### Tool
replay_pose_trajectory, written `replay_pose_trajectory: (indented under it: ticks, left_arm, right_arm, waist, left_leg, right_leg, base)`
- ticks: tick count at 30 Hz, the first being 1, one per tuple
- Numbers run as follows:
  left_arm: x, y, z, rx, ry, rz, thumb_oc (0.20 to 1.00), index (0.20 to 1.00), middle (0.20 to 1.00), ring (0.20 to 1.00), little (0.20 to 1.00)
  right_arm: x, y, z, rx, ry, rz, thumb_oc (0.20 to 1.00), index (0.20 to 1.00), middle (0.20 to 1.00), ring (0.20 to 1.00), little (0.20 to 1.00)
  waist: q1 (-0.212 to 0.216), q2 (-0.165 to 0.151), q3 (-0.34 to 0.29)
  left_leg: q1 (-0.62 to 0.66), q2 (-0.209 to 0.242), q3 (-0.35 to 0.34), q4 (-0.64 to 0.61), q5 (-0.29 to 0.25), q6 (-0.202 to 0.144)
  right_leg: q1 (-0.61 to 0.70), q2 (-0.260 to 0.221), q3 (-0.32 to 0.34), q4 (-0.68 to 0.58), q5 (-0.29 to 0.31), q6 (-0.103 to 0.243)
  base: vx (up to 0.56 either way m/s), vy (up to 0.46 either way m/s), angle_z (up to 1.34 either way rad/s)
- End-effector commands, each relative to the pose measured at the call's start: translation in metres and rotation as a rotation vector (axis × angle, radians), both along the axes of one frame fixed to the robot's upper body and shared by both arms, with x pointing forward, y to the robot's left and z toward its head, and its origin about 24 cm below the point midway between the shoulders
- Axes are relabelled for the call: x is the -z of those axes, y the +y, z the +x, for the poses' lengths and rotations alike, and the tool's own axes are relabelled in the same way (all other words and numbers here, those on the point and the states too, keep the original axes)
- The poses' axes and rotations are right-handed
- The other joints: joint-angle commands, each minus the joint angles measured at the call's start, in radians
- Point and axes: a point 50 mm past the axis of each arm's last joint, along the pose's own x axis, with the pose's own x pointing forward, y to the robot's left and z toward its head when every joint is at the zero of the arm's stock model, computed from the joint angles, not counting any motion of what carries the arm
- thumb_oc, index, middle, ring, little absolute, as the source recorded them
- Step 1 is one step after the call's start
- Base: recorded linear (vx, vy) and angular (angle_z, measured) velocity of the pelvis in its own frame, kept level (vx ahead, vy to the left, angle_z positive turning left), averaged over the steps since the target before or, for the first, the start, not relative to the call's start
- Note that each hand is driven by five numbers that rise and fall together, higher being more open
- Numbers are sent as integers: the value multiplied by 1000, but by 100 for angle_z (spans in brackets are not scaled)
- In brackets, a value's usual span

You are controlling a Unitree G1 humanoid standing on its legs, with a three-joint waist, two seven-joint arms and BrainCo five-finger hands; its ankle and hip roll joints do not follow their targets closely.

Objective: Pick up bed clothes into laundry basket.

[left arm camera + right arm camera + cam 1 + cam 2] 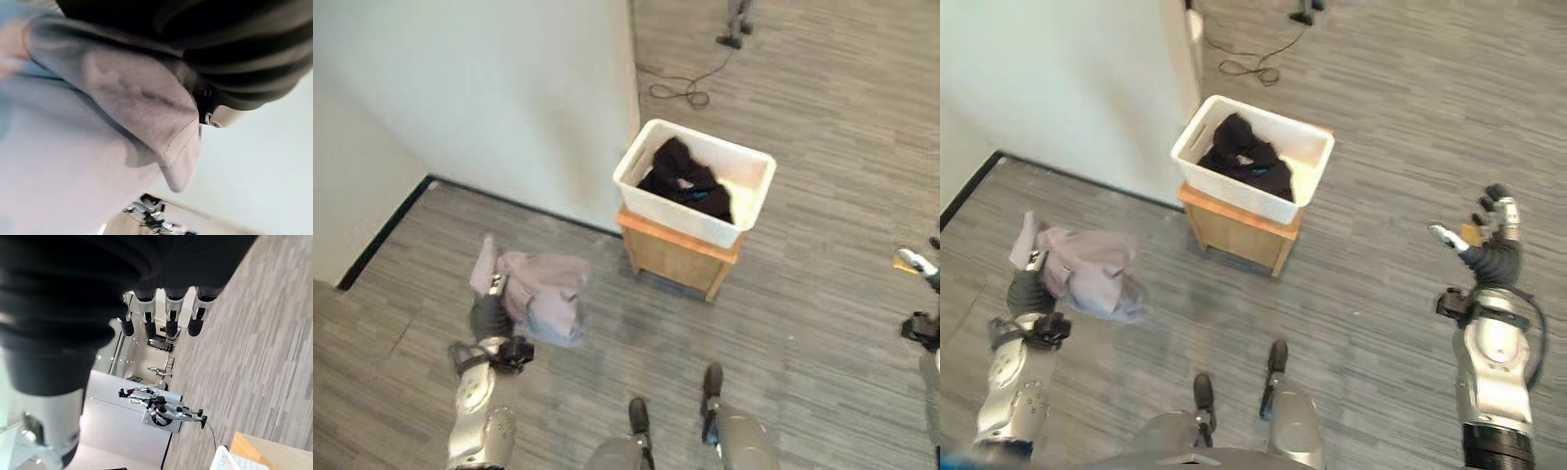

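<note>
Left hand [487, 311]: raised over the floor, clutching a pale mauve garment [543, 294] (fingers buried in cloth).
Right hand [1491, 233]: lifted, fingers spread, empty.
Laundry basket [741, 172]: white, on a wooden stand [673, 257], holding dark clothes [683, 179].

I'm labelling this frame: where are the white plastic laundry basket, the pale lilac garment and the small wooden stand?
white plastic laundry basket [658, 204], left eye view, front wall
pale lilac garment [551, 294], left eye view, bunched middle
small wooden stand [671, 257], left eye view, front panel
</note>
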Motion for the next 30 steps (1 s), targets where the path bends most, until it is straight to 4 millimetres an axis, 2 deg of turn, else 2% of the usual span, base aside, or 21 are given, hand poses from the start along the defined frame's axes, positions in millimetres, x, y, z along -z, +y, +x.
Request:
replay_pose_trajectory:
  ticks: [1,2,3,4,6,8,10,11,12,13,17,19,20,21,22,23,24,25,28,29,30]
  left_arm:
    - [-46,15,21,7,-118,212,200,200,200,200,200]
    - [-46,15,22,8,-121,213,200,200,200,200,200]
    - [-56,14,35,15,-148,220,200,200,200,200,200]
    - [-57,14,36,15,-150,221,200,200,200,200,200]
    - [-77,24,51,-21,-191,246,200,200,200,200,200]
    - [-94,29,60,-19,-221,277,200,200,200,200,200]
    - [-102,28,66,-9,-233,293,200,200,200,200,200]
    - [-112,32,72,-14,-241,320,200,200,200,200,200]
    - [-128,37,77,-22,-266,353,200,200,200,200,200]
    - [-136,40,81,-30,-275,357,200,200,200,200,200]
    - [-158,43,94,-34,-299,386,200,200,200,200,200]
    - [-188,44,106,-39,-325,446,200,200,200,200,200]
    - [-189,43,107,-37,-327,448,200,200,200,200,200]
    - [-206,44,114,-43,-324,493,200,200,200,200,200]
    - [-208,43,115,-41,-326,496,200,200,200,200,200]
    - [-231,43,122,-55,-343,521,200,200,200,200,200]
    - [-234,41,124,-50,-348,526,200,200,200,200,200]
    - [-250,39,130,-65,-372,496,200,200,200,200,200]
    - [-289,19,139,-35,-430,554,200,200,200,200,200]
    - [-291,18,140,-33,-432,558,200,200,200,200,200]
    - [-308,5,143,-14,-465,581,200,200,200,200,200]
  right_arm:
    - [-25,7,10,-68,-137,41,1000,1000,1000,1000,1000]
    - [-25,7,10,-67,-139,41,1000,1000,1000,1000,1000]
    - [-27,14,16,-107,-136,46,1000,1000,1000,1000,1000]
    - [-27,14,17,-106,-138,47,1000,1000,1000,1000,1000]
    - [-29,18,25,-131,-123,51,1000,1000,1000,1000,1000]
    - [-30,16,26,-131,-119,53,1000,1000,1000,1000,1000]
    - [-30,15,26,-130,-113,52,1000,1000,1000,1000,1000]
    - [-28,12,27,-121,-101,47,1000,1000,1000,1000,1000]
    - [-26,8,27,-111,-73,24,1000,1000,1000,1000,1000]
    - [-26,6,26,-105,-67,13,1000,1000,1000,1000,1000]
    - [-25,12,30,-131,-60,19,1000,1000,1000,1000,1000]
    - [-18,16,33,-145,-41,44,1000,1000,1000,1000,1000]
    - [-18,16,33,-143,-43,46,1000,1000,1000,1000,1000]
    - [-15,23,37,-173,-23,47,1000,1000,1000,1000,1000]
    - [-15,23,37,-171,-26,51,1000,1000,1000,1000,1000]
    - [-11,31,41,-205,-11,57,1000,1000,1000,1000,1000]
    - [-11,30,40,-201,-15,63,1000,1000,1000,1000,1000]
    - [-5,37,43,-225,5,77,1000,1000,1000,1000,1000]
    - [1,44,44,-245,26,86,1000,1000,1000,1000,1000]
    - [1,44,44,-243,24,90,1000,1000,1000,1000,1000]
    - [4,48,45,-259,36,87,1000,1000,1000,1000,1000]
  waist:
    - [8,-41,-29]
    - [5,-41,-28]
    - [18,-35,-4]
    - [17,-37,-3]
    - [22,-27,-12]
    - [22,-24,-22]
    - [22,-22,-26]
    - [22,-11,-26]
    - [23,9,-32]
    - [12,18,-36]
    - [-16,42,-62]
    - [-35,48,-85]
    - [-31,45,-84]
    - [-40,45,-96]
    - [-36,42,-94]
    - [-47,40,-102]
    - [-41,34,-101]
    - [-50,33,-108]
    - [-55,24,-117]
    - [-53,21,-117]
    - [-55,18,-123]
  left_leg:
    - [-120,96,-100,450,17,-82]
    - [-131,97,-104,459,19,-82]
    - [-201,91,-136,642,53,-98]
    - [-205,89,-137,643,57,-96]
    - [-278,97,-135,565,46,-85]
    - [-297,129,-129,433,88,-94]
    - [-287,124,-131,365,112,-96]
    - [-278,113,-147,256,153,-105]
    - [-280,101,-203,155,199,-121]
    - [-279,102,-212,129,217,-132]
    - [-211,103,-193,63,206,-132]
    - [-163,89,-176,21,202,-126]
    - [-161,88,-175,18,203,-126]
    - [-149,82,-167,9,195,-117]
    - [-149,81,-166,9,195,-116]
    - [-146,74,-157,4,189,-108]
    - [-147,74,-157,4,189,-107]
    - [-148,68,-152,-2,185,-103]
    - [-160,59,-153,-4,179,-96]
    - [-162,59,-153,-4,179,-95]
    - [-168,54,-153,-4,175,-93]
  right_leg:
    - [148,52,36,-3,-125,-27]
    - [145,52,32,-6,-120,-30]
    - [191,67,39,-22,-138,-58]
    - [189,65,38,-24,-134,-59]
    - [243,76,76,-70,-144,-50]
    - [270,78,95,-100,-140,-42]
    - [270,75,100,-106,-135,-39]
    - [281,78,106,-118,-138,-33]
    - [302,80,124,-128,-141,-25]
    - [311,76,129,-128,-144,-20]
    - [338,64,131,-142,-147,-1]
    - [343,53,147,-156,-140,8]
    - [344,53,148,-157,-140,8]
    - [343,47,156,-160,-137,14]
    - [343,46,157,-160,-137,15]
    - [338,42,163,-162,-134,23]
    - [337,41,163,-162,-134,23]
    - [331,38,165,-164,-130,31]
    - [316,32,162,-165,-122,43]
    - [315,32,162,-165,-122,43]
    - [307,28,159,-165,-118,49]
  base:
    - [130,-458,-53]
    - [28,-288,-36]
    - [-16,-106,4]
    - [54,-113,-7]
    - [115,-10,-74]
    - [165,40,-79]
    - [113,51,-17]
    - [192,116,-8]
    - [250,158,-16]
    - [235,148,-19]
    - [131,117,-5]
    - [174,191,-10]
    - [164,182,-6]
    - [79,82,-1]
    - [148,156,-8]
    - [75,77,-28]
    - [138,126,-31]
    - [94,75,-19]
    - [79,62,7]
    - [63,51,7]
    - [55,47,13]
